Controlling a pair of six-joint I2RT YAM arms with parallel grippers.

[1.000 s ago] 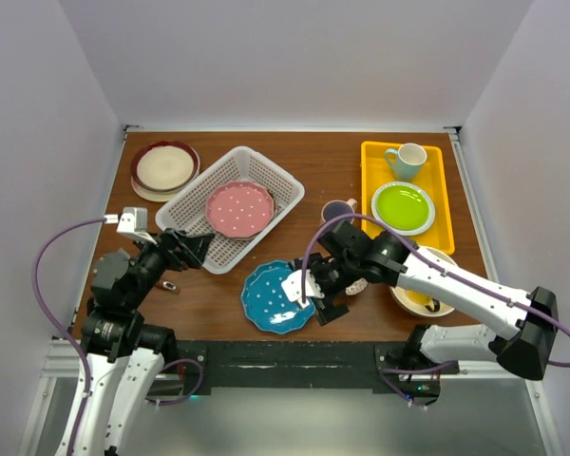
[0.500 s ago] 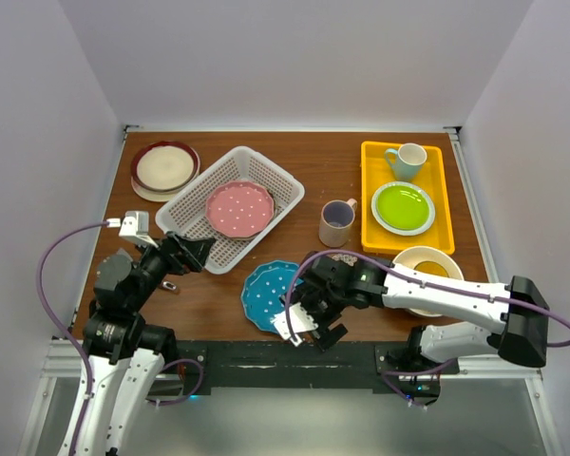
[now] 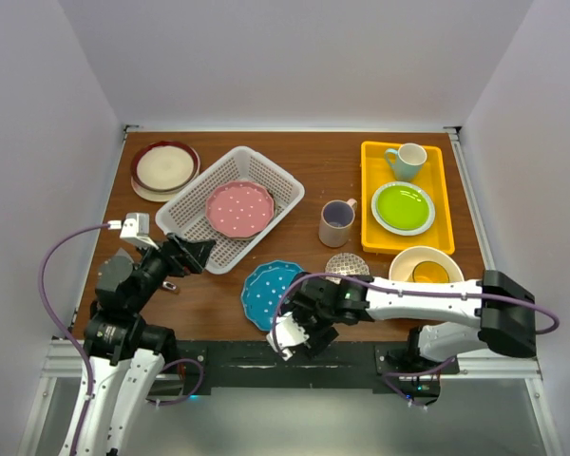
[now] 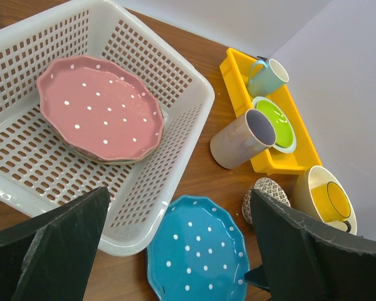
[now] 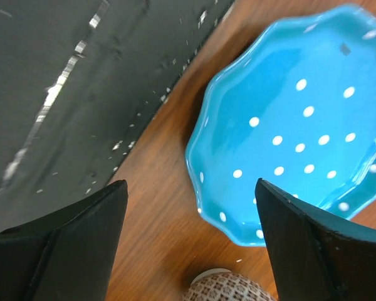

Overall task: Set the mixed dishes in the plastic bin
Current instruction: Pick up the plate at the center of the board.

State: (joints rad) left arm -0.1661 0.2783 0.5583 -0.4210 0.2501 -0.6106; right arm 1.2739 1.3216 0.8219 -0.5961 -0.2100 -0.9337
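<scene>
The plastic bin [image 3: 196, 193] [image 4: 197, 95] sits at the back left with a pink dotted plate [image 3: 238, 208] [image 4: 100, 111] inside. A blue dotted plate [image 3: 269, 290] [image 5: 301, 125] [image 4: 197, 251] lies on the table in front of it. My right gripper [image 3: 299, 332] [image 5: 189, 248] is open and low at the plate's near rim; the rim lies partly between its fingers, untouched. My left gripper [image 3: 187, 252] [image 4: 178, 251] hovers open by the bin's near corner, holding nothing. A small patterned bowl [image 3: 347, 265] [image 5: 229, 290] and a beige mug [image 3: 337, 222] [image 4: 244, 138] stand right of the blue plate.
A large cream bowl [image 3: 420, 256] with a yellow mug inside sits at the right. The yellow tray [image 3: 444, 195] holds a green plate [image 3: 403, 206] and a teal mug [image 3: 407, 160]. A dark-rimmed plate on a cream one [image 3: 164, 167] lies back left. The table's black front edge [image 5: 62, 94] is next to my right gripper.
My right arm has pulled back toward the near edge, from over the blue plate to its near rim, uncovering the patterned bowl. The left arm has barely moved.
</scene>
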